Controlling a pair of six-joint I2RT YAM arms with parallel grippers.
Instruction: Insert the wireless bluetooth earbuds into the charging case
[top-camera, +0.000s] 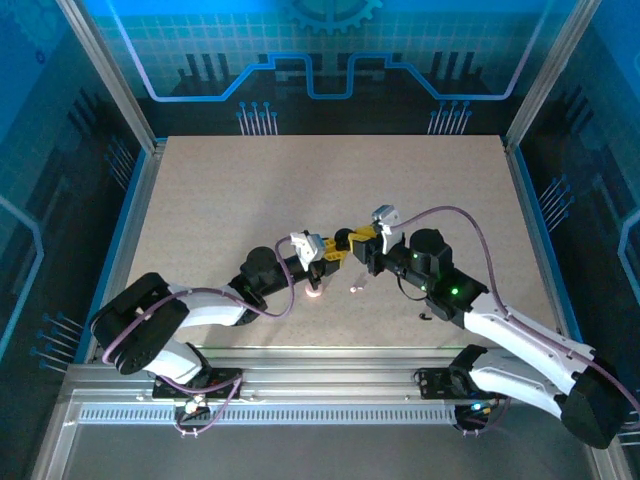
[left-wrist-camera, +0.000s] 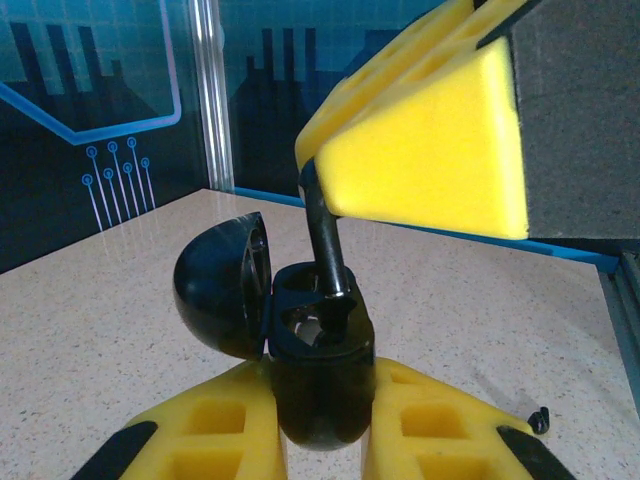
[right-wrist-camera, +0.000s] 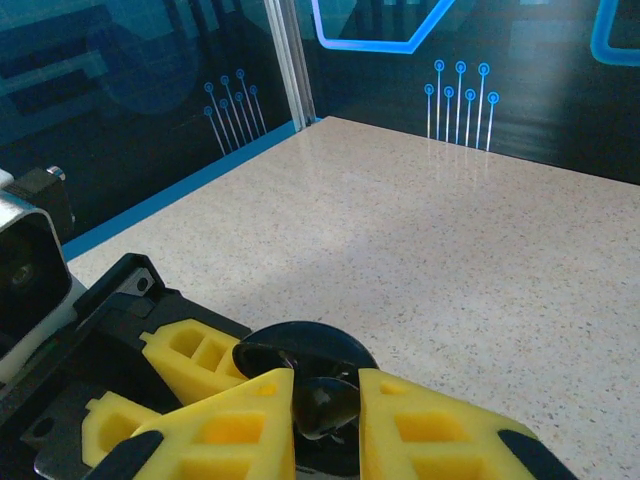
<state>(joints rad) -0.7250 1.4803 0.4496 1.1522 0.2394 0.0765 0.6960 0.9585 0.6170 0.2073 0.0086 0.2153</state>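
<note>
Gripping open black case (left-wrist-camera: 318, 335) in left hand (left-wrist-camera: 320, 392), right hand (right-wrist-camera: 325, 385) clenched on black earbud (left-wrist-camera: 328, 245).

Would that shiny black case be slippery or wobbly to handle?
Likely slippery: the black case looks smooth and glossy. Its rounded bottom would probably rock if set down. The open lid hangs sideways, so it may tip that way.

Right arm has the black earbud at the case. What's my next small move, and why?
Probably ease the right gripper slightly down. The black earbud has its tip in a socket of the open charging case, but its clamped stem sticks up, so it looks not yet seated. The left gripper holds the case.
</note>
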